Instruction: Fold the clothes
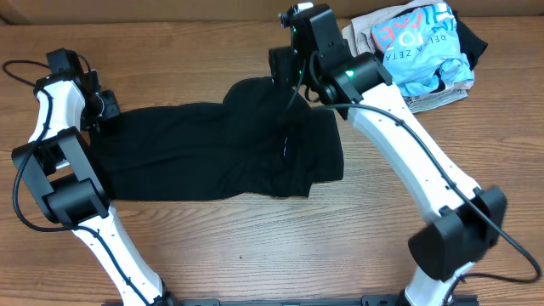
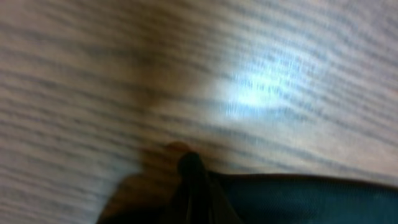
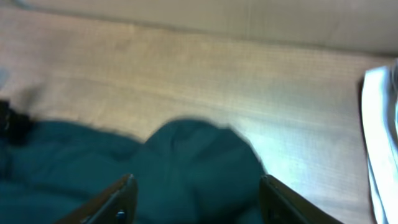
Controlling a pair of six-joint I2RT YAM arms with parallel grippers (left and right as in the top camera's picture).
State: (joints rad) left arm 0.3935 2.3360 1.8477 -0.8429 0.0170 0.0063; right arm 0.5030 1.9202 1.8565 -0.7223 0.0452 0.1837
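The black shirt (image 1: 212,153) lies spread across the middle of the wooden table, with a small white mark (image 1: 285,146) near its right part and a raised hump at its far edge. My left gripper (image 1: 105,106) is at the shirt's far left corner. In the blurred left wrist view its fingers (image 2: 190,167) meet in one point, with the shirt's edge (image 2: 298,199) running off to the right from it. My right gripper (image 1: 286,71) hangs over the hump. In the right wrist view its fingers (image 3: 198,193) are wide apart above the fabric (image 3: 186,155), holding nothing.
A pile of other clothes (image 1: 425,47), light blue and white with red lettering, sits at the far right corner; its white edge shows in the right wrist view (image 3: 379,124). Bare wood (image 1: 280,246) runs along the near side of the shirt.
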